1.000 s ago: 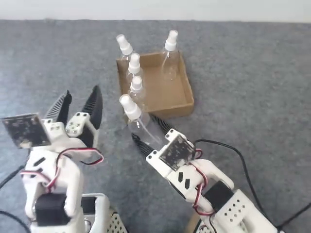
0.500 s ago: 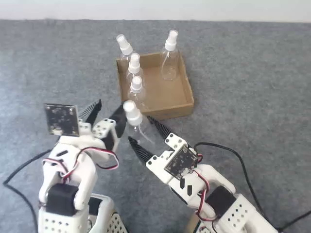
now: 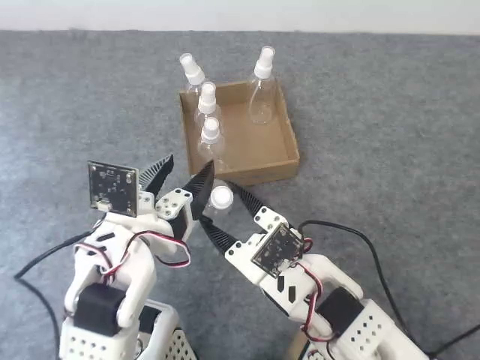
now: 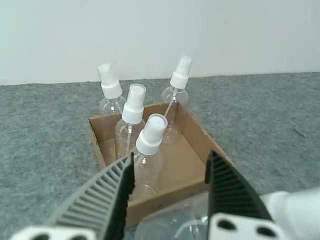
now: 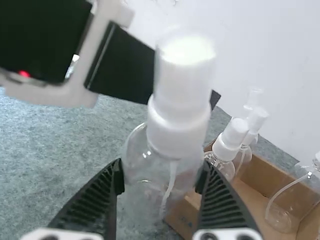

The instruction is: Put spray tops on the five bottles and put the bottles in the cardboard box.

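**Item:** fifth bottle [image 3: 221,197], clear, with its spray top fitted.
**Location:** raised off the worktop [image 3: 390,112], just short of the near wall of the cardboard box [image 3: 289,142].
**Held by:** right hand [image 3: 216,204], clamped on the bottle's body.
**Left hand** [image 3: 182,178]: jaws spread and grasping nothing, just beside the held bottle.

**Hazards (judged):**
- The smooth, rounded body may slip or twist in the clamp, as the bottle sits tilted.
- The spread left hand is close enough to knock the bottle if either arm swings.
- The box's left side is crowded, so lowering the bottle there could topple its upright neighbours. The open middle looks safer.
- The bottle's base could catch on the near wall if it is carried too low.

**Count:**
- Bottles: five, all wearing spray tops.
- In the box: three [image 3: 206,97] [image 3: 211,129] [image 3: 262,71].
- At the box's far left corner: one [image 3: 191,70]; I cannot tell whether it stands inside the box or behind it.
- In hand: one.
- Cardboard box: one.
- Hands: two.
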